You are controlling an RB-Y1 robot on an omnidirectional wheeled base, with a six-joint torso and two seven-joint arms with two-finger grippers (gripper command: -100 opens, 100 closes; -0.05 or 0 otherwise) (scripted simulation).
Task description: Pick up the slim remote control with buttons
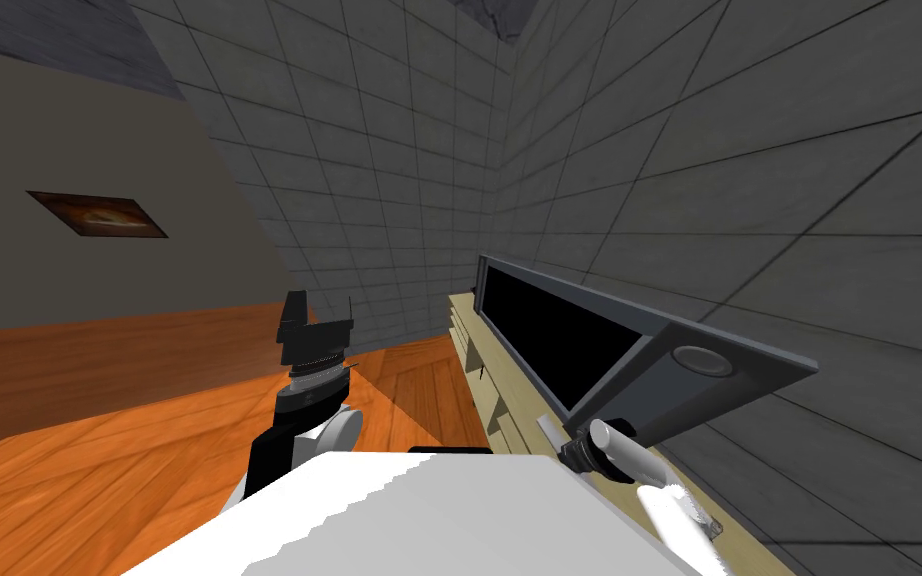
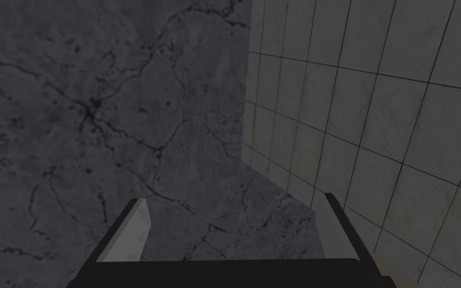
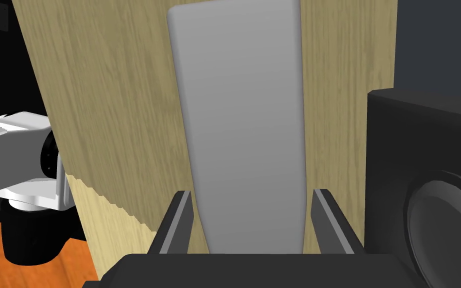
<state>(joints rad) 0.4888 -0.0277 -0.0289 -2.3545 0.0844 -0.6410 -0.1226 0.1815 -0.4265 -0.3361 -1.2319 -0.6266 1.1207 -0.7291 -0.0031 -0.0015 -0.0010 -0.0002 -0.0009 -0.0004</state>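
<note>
Slim, flat, light grey remote control (image 3: 244,125): lies flat on the pale, wood-grained cabinet top (image 3: 99,100), long axis in line with the right gripper (image 3: 252,191). Rounded corners at the far end; face reads as plain smooth grey.

Right gripper: fingers spread, one on each long side of the remote control's near end. A thin strip of cabinet wood shows between each finger (image 3: 180,220) and the remote's edge, so straddling it, not pinching.

Just beside the remote control, on the side away from the cabinet's front edge: the end of a dark grey, box-framed television (image 3: 414,130) with a round speaker (image 3: 444,225) set in it. In the head view the television (image 1: 649,360) stands along the cabinet top (image 1: 504,395) against the grey tiled wall, its screen black.

Beyond the cabinet's front edge: orange wood-plank floor (image 3: 24,270).

Left gripper (image 2: 233,200): fingers spread wide, nothing between them. In the head view that arm is held up over the floor (image 1: 99,430), well apart from the cabinet.
</note>
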